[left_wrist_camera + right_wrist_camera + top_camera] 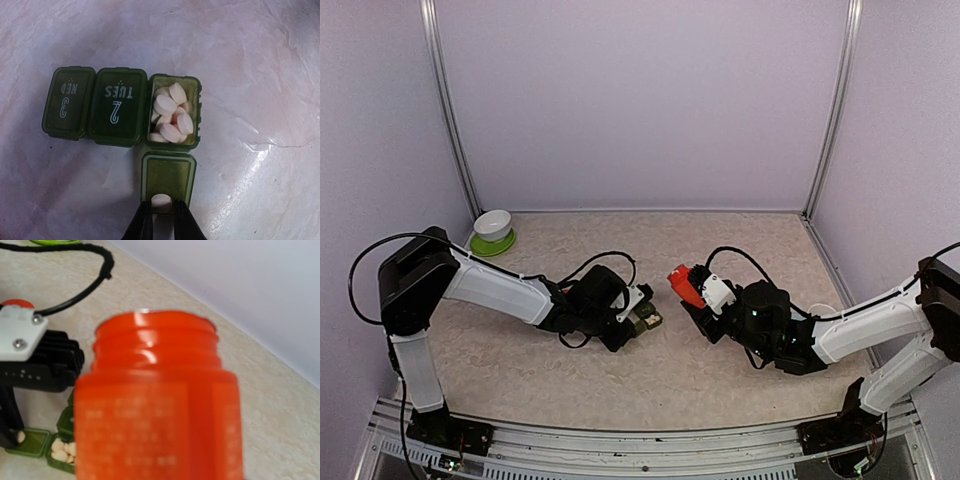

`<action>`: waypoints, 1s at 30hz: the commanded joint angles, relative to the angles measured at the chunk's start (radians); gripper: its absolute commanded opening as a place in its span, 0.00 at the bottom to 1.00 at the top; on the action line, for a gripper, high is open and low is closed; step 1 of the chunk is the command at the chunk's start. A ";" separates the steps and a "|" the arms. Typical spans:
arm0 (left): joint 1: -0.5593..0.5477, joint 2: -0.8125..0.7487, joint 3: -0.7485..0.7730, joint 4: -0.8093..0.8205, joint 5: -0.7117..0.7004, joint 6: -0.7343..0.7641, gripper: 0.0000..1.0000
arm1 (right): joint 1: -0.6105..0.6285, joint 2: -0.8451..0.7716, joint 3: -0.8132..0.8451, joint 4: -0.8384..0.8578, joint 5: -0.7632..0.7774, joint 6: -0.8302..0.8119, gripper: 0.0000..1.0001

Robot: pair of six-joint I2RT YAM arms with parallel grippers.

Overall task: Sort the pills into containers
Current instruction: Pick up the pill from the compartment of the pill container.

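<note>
From above, the left pincer [638, 318] sits over the containers [646, 322] mid-bench [740, 240], bare surface all round; the right pincer [694, 294] nearby grips an orange bottle [682, 283]. Left wrist: that pincer clamps one pill [161, 201] above the open lid [168, 175]. Right wrist: the bottle fills the view, containers lower left.

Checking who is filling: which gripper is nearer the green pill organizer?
Left. The left gripper pinches a pill right at the pill organizer; the right gripper, holding the orange bottle, is apart to its right.

Left gripper [161, 207] and right gripper [688, 288] are clamped.
</note>
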State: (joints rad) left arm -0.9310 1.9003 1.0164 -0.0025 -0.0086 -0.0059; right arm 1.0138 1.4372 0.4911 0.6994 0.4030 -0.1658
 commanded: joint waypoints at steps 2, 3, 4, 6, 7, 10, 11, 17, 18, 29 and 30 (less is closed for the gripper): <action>0.004 0.022 0.025 0.015 0.002 0.008 0.13 | -0.008 -0.001 0.024 0.008 -0.004 0.011 0.44; 0.005 0.023 0.025 0.015 0.001 0.008 0.13 | -0.008 -0.001 0.026 0.009 -0.003 0.010 0.44; 0.005 0.023 0.024 0.015 0.000 0.007 0.12 | -0.009 -0.001 0.026 0.008 -0.004 0.009 0.44; 0.004 0.021 0.024 0.015 -0.001 0.007 0.12 | -0.008 0.000 0.025 0.009 -0.004 0.011 0.44; 0.005 0.018 0.022 0.016 -0.001 0.007 0.12 | -0.008 0.000 0.026 0.008 -0.004 0.010 0.44; 0.004 0.008 0.018 0.018 -0.009 0.004 0.11 | -0.009 0.001 0.026 0.009 -0.004 0.010 0.44; 0.004 0.003 0.018 0.018 -0.011 0.004 0.11 | -0.009 0.002 0.025 0.008 -0.004 0.009 0.44; 0.004 -0.052 0.007 0.026 -0.022 0.000 0.11 | -0.009 0.002 0.024 0.009 -0.002 0.011 0.44; 0.004 -0.064 0.004 0.029 -0.022 0.000 0.11 | -0.009 0.002 0.025 0.008 -0.003 0.011 0.44; 0.004 -0.129 -0.002 0.034 -0.011 -0.004 0.12 | -0.008 0.003 0.023 0.012 -0.001 0.012 0.44; 0.004 -0.132 -0.001 0.033 -0.011 -0.005 0.12 | -0.008 0.004 0.020 0.014 -0.001 0.011 0.44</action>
State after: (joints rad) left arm -0.9310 1.7954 1.0210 0.0158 -0.0170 -0.0032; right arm 1.0138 1.4372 0.4923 0.6991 0.4030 -0.1654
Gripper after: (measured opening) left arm 0.120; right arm 0.536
